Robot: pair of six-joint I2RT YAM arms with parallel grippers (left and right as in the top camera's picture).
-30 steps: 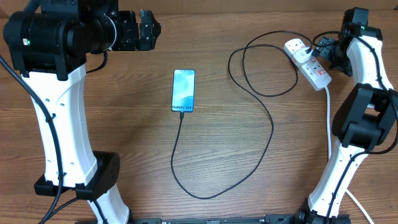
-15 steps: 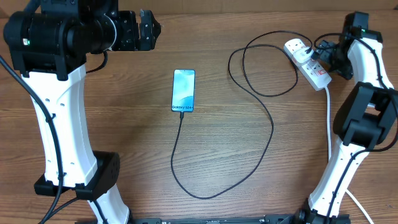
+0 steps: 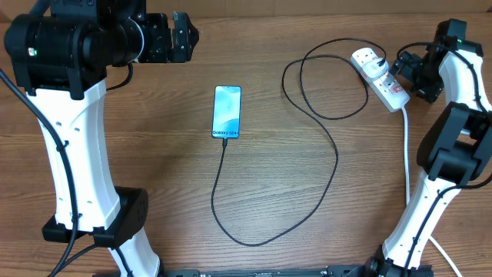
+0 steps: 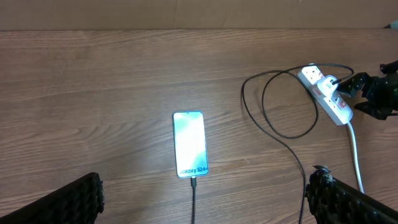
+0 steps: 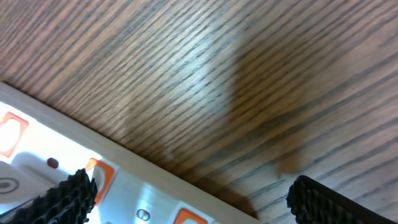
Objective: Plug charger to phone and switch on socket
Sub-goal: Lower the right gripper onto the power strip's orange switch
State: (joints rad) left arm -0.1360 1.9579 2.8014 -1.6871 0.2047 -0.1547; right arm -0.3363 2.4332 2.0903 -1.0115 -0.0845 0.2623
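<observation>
Between phone (image 3: 227,111) and socket (image 3: 382,78), charger (image 3: 337,158) loop

The phone (image 3: 227,111) shows "Galaxy S24+" along the bottom edge of its lit screen. The socket (image 3: 382,81) has a red-marked label, too small to read.

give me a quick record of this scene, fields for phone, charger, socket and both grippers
phone: lying flat, screen lit
charger: connector at phone's bottom edge, white plug in socket
socket: white strip, switch state unclear
left gripper: open, empty, far from phone
right gripper: open, empty, at the socket
</observation>
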